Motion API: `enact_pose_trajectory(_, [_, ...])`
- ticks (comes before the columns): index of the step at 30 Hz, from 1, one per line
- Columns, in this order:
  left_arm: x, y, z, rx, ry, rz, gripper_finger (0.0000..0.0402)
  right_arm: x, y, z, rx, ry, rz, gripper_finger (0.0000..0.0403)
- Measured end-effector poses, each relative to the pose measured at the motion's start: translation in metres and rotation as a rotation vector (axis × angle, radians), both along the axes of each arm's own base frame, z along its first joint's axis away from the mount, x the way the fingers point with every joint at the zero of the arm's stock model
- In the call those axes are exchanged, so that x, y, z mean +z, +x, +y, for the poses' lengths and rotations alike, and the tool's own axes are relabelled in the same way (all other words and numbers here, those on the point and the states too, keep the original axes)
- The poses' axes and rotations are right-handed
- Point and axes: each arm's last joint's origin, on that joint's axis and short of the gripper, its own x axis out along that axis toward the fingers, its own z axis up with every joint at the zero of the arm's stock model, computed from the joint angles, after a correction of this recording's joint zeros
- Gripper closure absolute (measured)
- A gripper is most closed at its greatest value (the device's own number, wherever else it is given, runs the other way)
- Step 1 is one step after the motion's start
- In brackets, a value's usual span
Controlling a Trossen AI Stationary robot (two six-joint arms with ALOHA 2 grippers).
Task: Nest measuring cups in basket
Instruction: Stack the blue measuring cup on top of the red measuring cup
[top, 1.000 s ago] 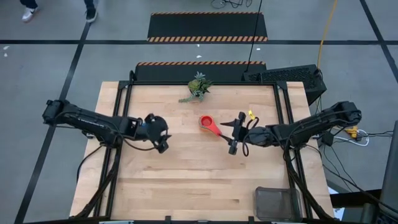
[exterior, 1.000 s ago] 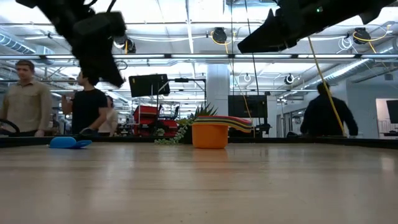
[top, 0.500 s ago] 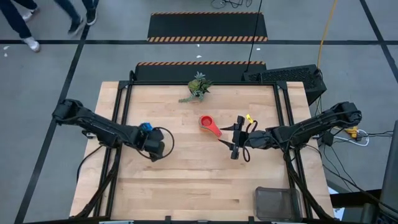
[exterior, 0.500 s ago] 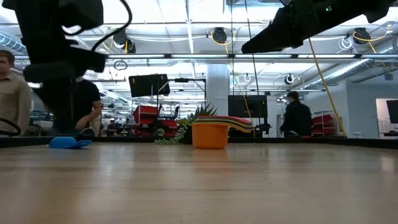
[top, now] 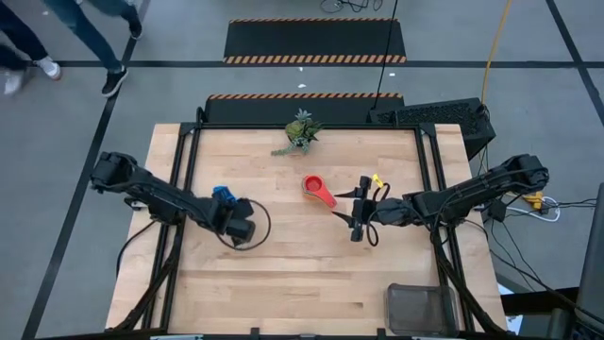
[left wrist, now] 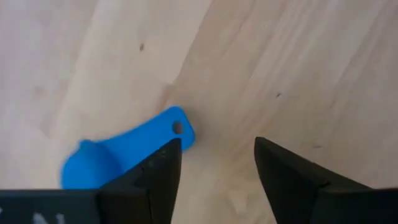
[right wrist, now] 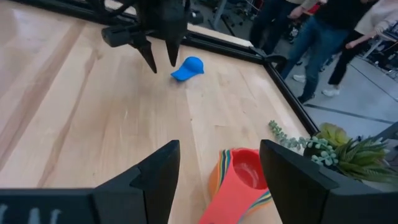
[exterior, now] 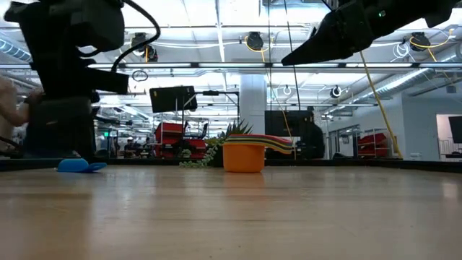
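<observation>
On the left part of the wooden table (top: pixel 283 274), the left gripper (left wrist: pixel 214 165) hangs with its fingers spread, pointing down just beside the blue measuring cup (left wrist: pixel 121 152), whose handle end with its small hole lies next to one fingertip without being pinched. Compared with a second ago, this gripper has swung back toward the left edge and dropped lower; from above, it now sits right by the blue cup (top: pixel 222 195), which it hid at the start. The right gripper (right wrist: pixel 217 168) has barely shifted: its fingers stand apart and empty, hovering over the table close to the stack of nested measuring cups (right wrist: pixel 239 180), red on top, with orange, yellow and green rims showing beneath. From table height that stack (exterior: pixel 245 153) stands upright at mid-table, the orange bowl outermost. The basket (top: pixel 422 308) rests at the near right corner, well apart from every cup, and holds nothing. A small plant sprig (top: pixel 298 131) lies near the far edge. In the low view the left arm is a dark blur covering the people behind it, and the blue cup (exterior: pixel 81 165) shows only as a flat sliver.
</observation>
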Motion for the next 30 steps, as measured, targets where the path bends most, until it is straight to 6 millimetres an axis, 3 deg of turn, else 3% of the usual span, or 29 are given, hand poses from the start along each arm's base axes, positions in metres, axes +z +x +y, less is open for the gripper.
enact_pose_trajectory(6, [-0.014, 0.0, -0.016, -0.073, 0.231, -0.006, 0.014, -0.002, -0.001, 0.0, 0.002, -0.011, 0.021, 0.0186])
enact_pose_trajectory(12, [-0.031, 0.001, -0.023, -0.059, 0.3, 0.011, 0.0118, -0.002, -0.001, 0.0, 0.006, -0.028, 0.028, 0.0186])
enact_pose_trajectory(20, [-0.051, 0.005, -0.02, 0.032, 0.406, -0.002, 0.0165, -0.002, -0.001, -0.001, 0.005, -0.029, 0.027, 0.0186])
enact_pose_trajectory(30, [-0.054, -0.002, -0.017, 0.17, 0.402, 0.0, 0.0227, -0.002, -0.001, -0.001, 0.005, -0.029, 0.026, 0.0186])
